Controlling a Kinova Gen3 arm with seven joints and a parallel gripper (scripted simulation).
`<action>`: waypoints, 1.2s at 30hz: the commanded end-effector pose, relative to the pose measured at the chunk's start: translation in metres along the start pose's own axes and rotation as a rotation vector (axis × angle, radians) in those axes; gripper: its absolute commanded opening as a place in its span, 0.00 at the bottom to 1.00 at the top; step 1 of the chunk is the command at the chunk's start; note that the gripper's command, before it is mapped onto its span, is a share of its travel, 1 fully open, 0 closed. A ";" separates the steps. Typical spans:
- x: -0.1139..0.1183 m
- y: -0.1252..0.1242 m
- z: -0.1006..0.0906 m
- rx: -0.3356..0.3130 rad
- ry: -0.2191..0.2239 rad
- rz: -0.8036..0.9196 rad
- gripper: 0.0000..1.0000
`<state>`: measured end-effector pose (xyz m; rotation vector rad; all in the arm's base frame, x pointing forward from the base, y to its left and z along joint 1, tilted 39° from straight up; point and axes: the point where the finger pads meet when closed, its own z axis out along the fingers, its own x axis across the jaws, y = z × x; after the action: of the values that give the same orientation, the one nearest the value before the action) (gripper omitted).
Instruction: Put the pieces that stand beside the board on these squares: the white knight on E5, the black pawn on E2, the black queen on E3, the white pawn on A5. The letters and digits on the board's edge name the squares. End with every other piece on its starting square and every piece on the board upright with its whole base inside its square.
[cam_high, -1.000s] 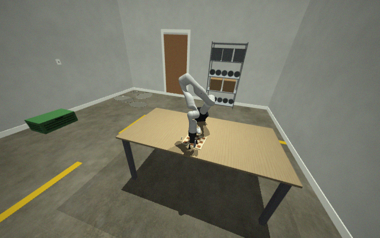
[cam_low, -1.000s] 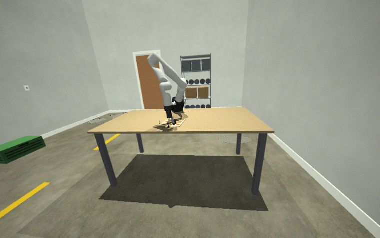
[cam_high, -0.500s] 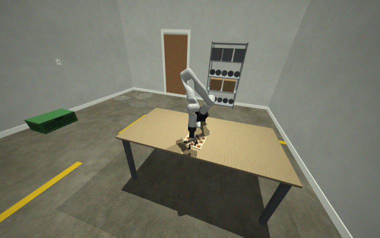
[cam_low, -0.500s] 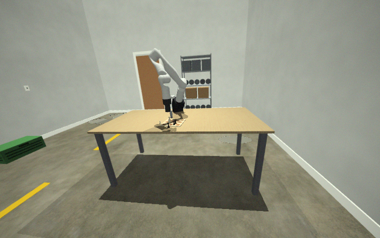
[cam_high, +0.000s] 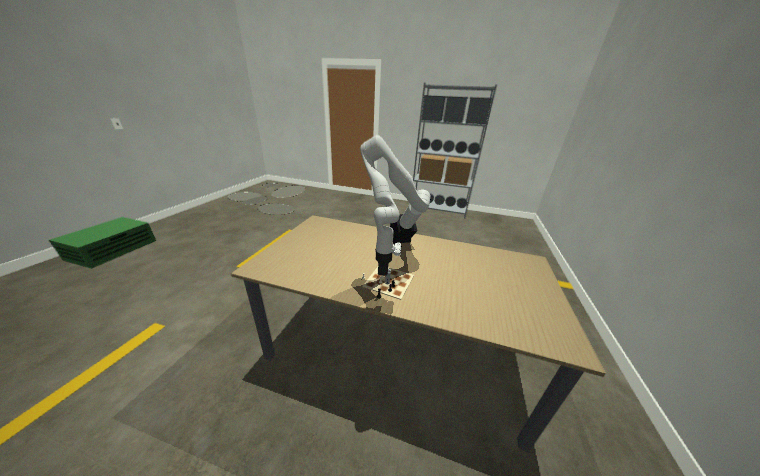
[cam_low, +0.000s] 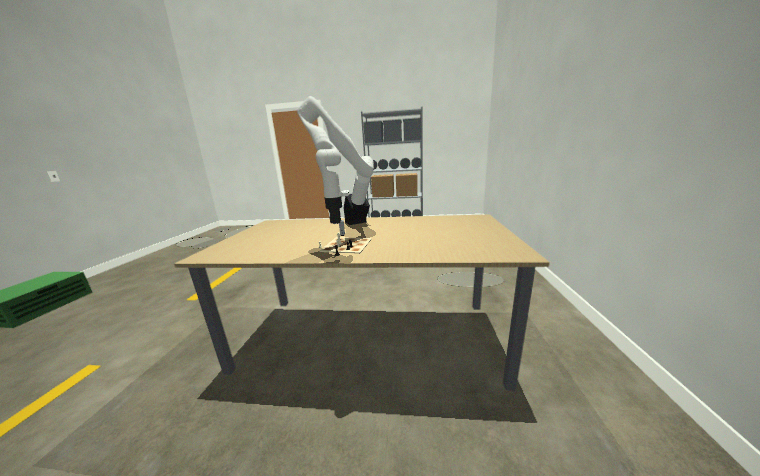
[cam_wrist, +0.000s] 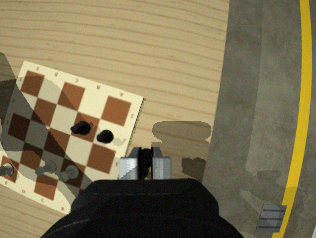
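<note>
My gripper is shut on a small black piece, which looks like the black pawn, above the board's front edge. The chessboard lies behind the fingers. A taller black piece, by its height the black queen, stands on the table just in front of the board; my gripper hides it in the wrist view. The small white pawn stands left of the board. A white piece stands at the E corner; whether it is the knight is unclear.
Two black pieces stand close together on the board. Two pale pieces stand on its shaded side. The wooden table's front edge runs close to the board. The arm's base is behind the board.
</note>
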<state>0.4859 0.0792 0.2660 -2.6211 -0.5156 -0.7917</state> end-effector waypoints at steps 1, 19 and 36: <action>0.000 0.001 -0.001 -0.001 0.001 0.004 0.00; -0.012 -0.016 -0.030 0.028 -0.009 0.157 0.00; -0.045 -0.060 -0.084 0.078 -0.060 0.551 0.00</action>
<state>0.3922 0.0926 0.3161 -2.5280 0.1022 -0.5043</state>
